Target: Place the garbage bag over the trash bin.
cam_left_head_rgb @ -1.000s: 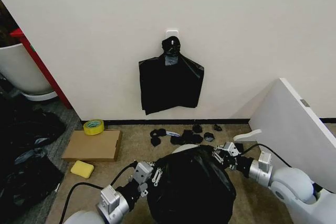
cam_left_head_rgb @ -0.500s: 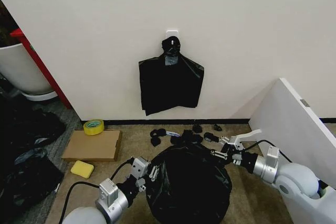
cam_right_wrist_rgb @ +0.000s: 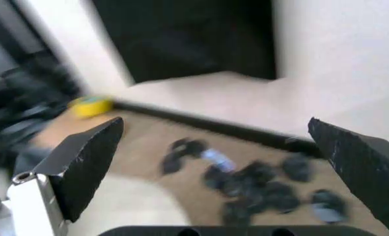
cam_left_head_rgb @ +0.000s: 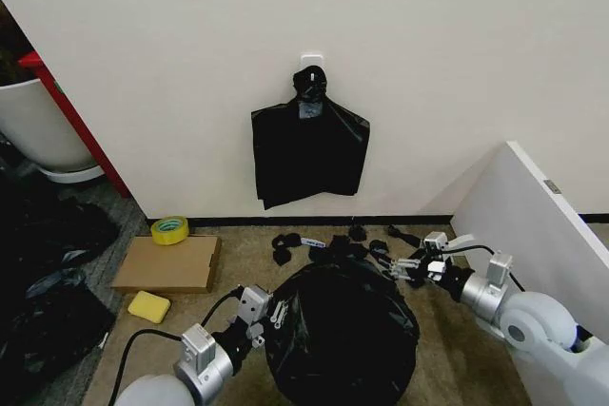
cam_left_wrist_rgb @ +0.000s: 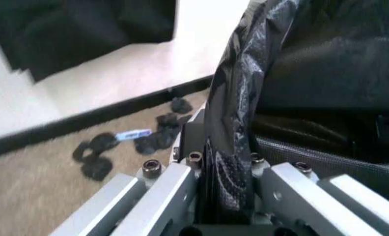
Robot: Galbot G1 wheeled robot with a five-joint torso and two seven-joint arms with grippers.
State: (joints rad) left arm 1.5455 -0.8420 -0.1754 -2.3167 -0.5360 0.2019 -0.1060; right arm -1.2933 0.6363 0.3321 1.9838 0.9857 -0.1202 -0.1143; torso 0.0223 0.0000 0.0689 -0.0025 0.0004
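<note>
From the head view, the garbage bag [cam_left_head_rgb: 341, 335] drapes the trash bin, hiding it, on the floor between the arms. The left tool [cam_left_head_rgb: 267, 314] pinches plastic at its near-left side; the right tool [cam_left_head_rgb: 411, 265] hangs spread at the far-right shoulder, gripping nothing.

Left wrist view: film [cam_left_wrist_rgb: 231, 147] clamped between closed fingers.

Right wrist view: fingers [cam_right_wrist_rgb: 86, 162] wide apart over scattered black lumps [cam_right_wrist_rgb: 247, 184], with open floor beyond.

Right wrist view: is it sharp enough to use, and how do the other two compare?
Right wrist view: smeared background; the open right pincer is sharp but small black lumps are soft. Left wrist view: near garbage bag fold readable, floor behind blurred. Head view: sharp and evenly lit, glossy highlights on the bag.
</note>
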